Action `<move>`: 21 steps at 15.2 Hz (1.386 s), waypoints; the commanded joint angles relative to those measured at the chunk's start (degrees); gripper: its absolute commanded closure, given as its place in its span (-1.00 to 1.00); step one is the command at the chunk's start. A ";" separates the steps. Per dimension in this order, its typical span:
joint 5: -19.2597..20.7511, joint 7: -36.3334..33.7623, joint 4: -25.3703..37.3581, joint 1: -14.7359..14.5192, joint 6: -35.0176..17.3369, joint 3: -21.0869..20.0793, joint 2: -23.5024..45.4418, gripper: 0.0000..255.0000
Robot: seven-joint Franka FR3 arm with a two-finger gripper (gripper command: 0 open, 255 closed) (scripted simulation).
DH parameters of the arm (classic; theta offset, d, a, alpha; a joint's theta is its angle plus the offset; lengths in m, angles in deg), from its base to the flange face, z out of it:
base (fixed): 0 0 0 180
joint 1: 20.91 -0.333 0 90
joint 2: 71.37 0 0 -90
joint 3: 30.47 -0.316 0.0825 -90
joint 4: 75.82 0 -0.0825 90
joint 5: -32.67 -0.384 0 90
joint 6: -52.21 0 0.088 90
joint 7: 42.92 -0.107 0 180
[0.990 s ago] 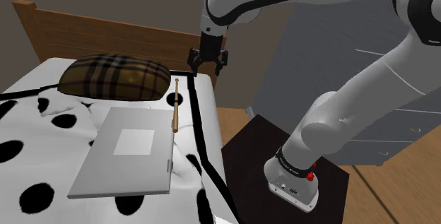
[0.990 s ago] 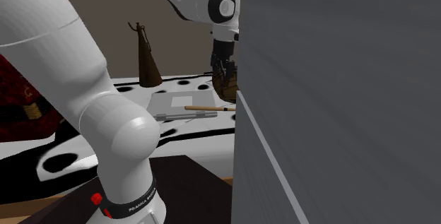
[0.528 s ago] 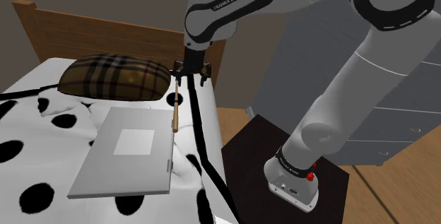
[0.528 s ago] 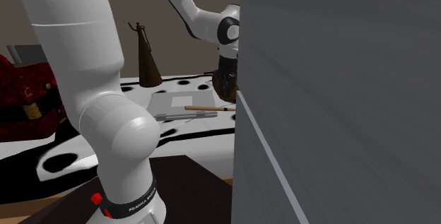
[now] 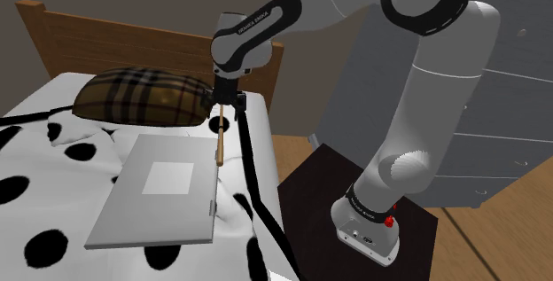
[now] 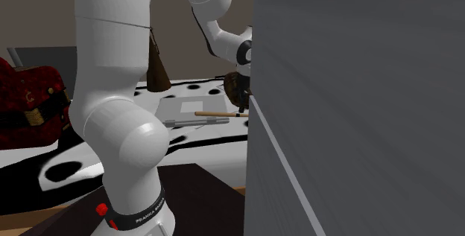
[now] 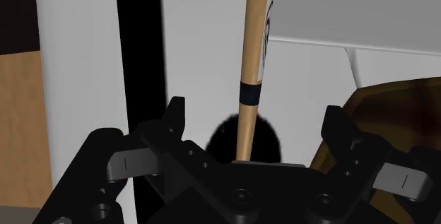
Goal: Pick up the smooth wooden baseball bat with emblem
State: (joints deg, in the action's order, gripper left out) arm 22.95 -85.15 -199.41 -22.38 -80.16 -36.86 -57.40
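The shoulder view looks down from beside and behind the dark stand (image 5: 306, 191), at its lower right, over the spotted bedspread (image 5: 53, 146) toward the wooden headboard (image 5: 106, 44). The second exterior view sits low, close behind the arm's base (image 6: 134, 205), with a grey dresser (image 6: 358, 100) blocking its right half. It shares the bedspread and baseball bat (image 6: 216, 113) with the shoulder view, while the wrist view looks closely along the gripper (image 7: 256, 113) onto that bat's handle.

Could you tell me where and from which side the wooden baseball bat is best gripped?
Probably the thin handle of the wooden baseball bat, by its black band, from straight above: it lies flat on the spotted bed, and the open black gripper straddles it.
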 commanded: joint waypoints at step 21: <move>-0.21 0.07 -0.10 -0.12 -3.00 -0.01 2.88 1.00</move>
State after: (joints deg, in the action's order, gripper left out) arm 22.71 -85.01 -199.65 -22.54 -83.83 -36.89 -53.99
